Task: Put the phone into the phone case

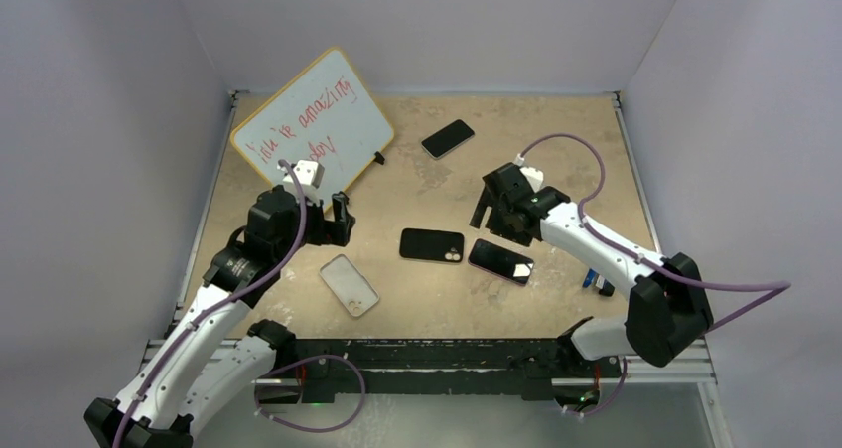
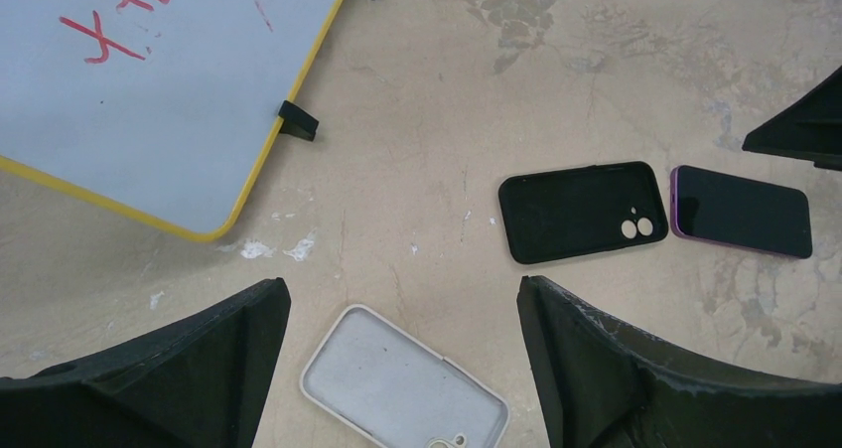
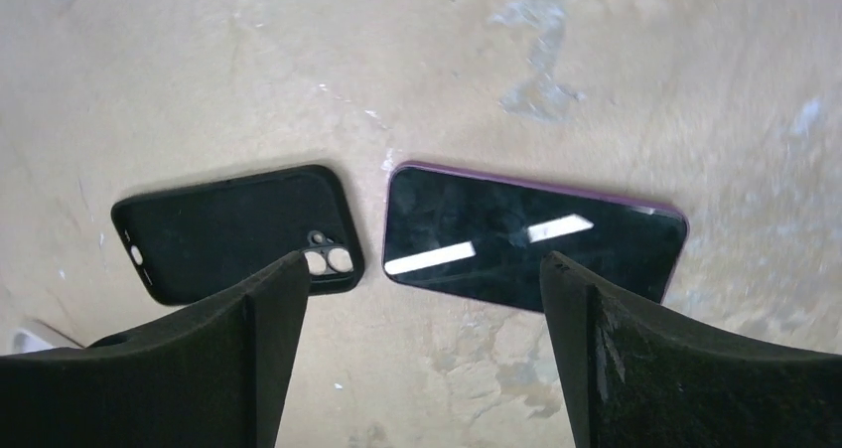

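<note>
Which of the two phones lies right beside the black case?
The purple-edged phone, screen up, just right of the black case. The other phone lies alone farther back, near the whiteboard.

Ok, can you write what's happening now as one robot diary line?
left gripper: open, near phone case | right gripper: open, near purple-edged phone | purple-edged phone: flat beside black case, uncased

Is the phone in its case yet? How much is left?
Nothing is done yet. The phone lies bare on the table, and the phone case lies empty, apart from it. In hand: nothing; the right hand is open above the phone, the left hand open above the case. Left: grab the phone and press it into the case.
</note>
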